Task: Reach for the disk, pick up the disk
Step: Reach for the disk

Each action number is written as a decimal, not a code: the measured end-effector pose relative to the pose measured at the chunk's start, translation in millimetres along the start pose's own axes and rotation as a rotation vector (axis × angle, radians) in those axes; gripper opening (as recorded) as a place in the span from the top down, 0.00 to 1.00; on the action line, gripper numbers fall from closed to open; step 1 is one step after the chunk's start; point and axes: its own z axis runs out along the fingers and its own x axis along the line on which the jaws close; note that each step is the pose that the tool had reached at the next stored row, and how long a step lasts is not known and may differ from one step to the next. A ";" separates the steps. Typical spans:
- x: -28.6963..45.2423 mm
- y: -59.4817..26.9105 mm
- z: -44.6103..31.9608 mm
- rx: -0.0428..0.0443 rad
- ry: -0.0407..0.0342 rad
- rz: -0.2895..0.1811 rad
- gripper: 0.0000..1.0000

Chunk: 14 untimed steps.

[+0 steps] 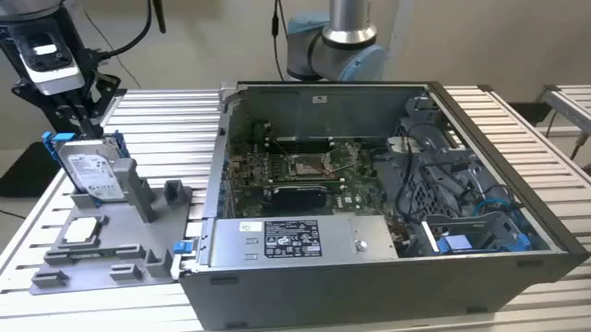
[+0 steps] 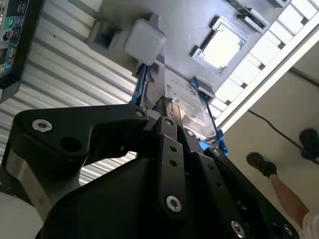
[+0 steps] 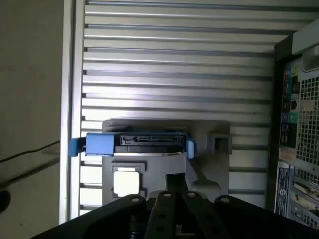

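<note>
On the slatted table point(image 1: 166, 117), the open computer case point(image 1: 388, 277) fills the centre and the exterior view's right. The grey fixture point(image 1: 102, 266) lies just beside the case's left wall, near the table's left edge.

The disk point(image 1: 93, 173) stands on end in a fixture slot. Its long axis is close to vertical, its labelled face is turned toward the near side, and blue rails run along both side edges. In the first wrist view its connector edge point(image 3: 144, 142) faces upward. The slot hides its lower end.

The gripper point(image 1: 82, 124) hangs just above the disk's top edge. Contact cannot be confirmed, nor whether the gripper is parted or closed. The frame cuts off the arm above it.

Bare slats lie open on the fixture's far side. A small white-topped chip point(image 1: 82, 229) sits flat nearer the front.
</note>
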 end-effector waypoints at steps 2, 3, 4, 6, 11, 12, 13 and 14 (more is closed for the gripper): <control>0.0 0.0 0.0 0.0000 0.0000 0.000 1.00; 0.0 0.0 0.0 0.0000 -0.0001 0.000 1.00; 0.0 0.0 0.0 0.0000 -0.0001 0.000 1.00; 0.0 0.0 0.0 0.0000 -0.0001 0.000 1.00; 0.0 0.0 0.0 0.0000 -0.0002 0.000 1.00; 0.0 0.0 0.0 0.0000 -0.0002 0.000 1.00; 0.0 0.1 0.0 0.0000 -0.0001 0.000 1.00; 0.1 0.7 0.0 0.0001 -0.0001 0.000 1.00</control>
